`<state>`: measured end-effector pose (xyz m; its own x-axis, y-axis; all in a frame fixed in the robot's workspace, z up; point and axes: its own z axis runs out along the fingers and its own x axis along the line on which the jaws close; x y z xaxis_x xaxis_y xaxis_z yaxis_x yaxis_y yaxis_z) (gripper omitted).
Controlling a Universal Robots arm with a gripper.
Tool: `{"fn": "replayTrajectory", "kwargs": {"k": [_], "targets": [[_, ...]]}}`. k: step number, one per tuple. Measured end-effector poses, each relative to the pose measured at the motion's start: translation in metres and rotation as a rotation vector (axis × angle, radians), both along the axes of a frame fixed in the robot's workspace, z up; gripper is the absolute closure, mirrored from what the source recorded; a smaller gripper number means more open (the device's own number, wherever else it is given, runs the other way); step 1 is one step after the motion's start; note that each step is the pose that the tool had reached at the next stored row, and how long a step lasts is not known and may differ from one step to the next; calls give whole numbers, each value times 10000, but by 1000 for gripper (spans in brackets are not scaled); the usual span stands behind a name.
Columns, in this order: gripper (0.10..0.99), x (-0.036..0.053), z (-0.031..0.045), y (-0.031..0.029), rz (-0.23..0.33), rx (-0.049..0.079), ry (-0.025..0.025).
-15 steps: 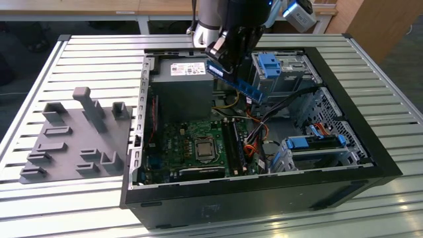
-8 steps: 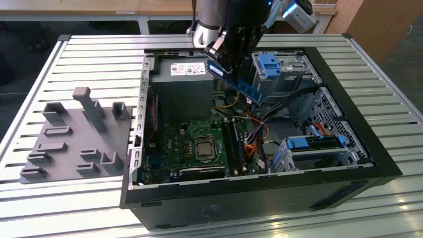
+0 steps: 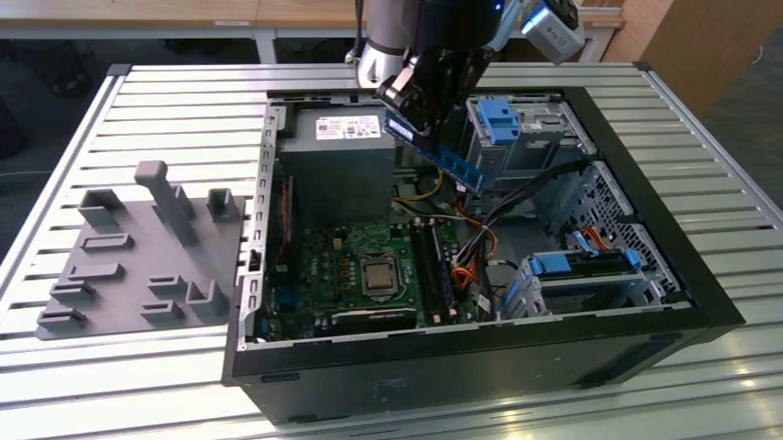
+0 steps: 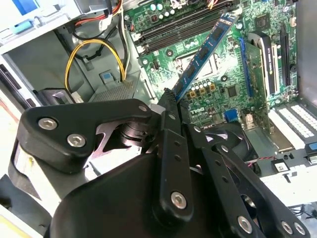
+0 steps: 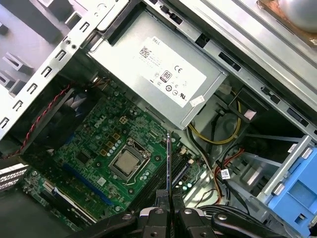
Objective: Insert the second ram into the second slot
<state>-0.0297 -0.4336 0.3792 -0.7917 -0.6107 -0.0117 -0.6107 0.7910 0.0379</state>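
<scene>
To the exterior view's left of the green motherboard (image 3: 330, 266) I see a grey moulded fixture tray (image 3: 135, 257). Above the motherboard, my black gripper (image 3: 410, 115) is clamped on the second ram (image 3: 459, 165), a thin blue circuit stick held tilted in the air. To the motherboard's right sits a light-blue plastic drive bracket (image 3: 566, 264).

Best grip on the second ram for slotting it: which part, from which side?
Pinch the second ram across its two broad flat faces, as the gripper does now: the stick is thin, so only the faces offer pad area. Come from above the open case, away from the motherboard, so the end toward the slots is free.
</scene>
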Motion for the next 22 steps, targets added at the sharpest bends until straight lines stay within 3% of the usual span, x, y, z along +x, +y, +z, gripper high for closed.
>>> {"fn": "replayTrajectory", "kwargs": {"k": [14,22], "targets": [[949,-3,-1,-1,-913,-1,0],[949,-3,-12,-1,-2264,-4,0]]}}
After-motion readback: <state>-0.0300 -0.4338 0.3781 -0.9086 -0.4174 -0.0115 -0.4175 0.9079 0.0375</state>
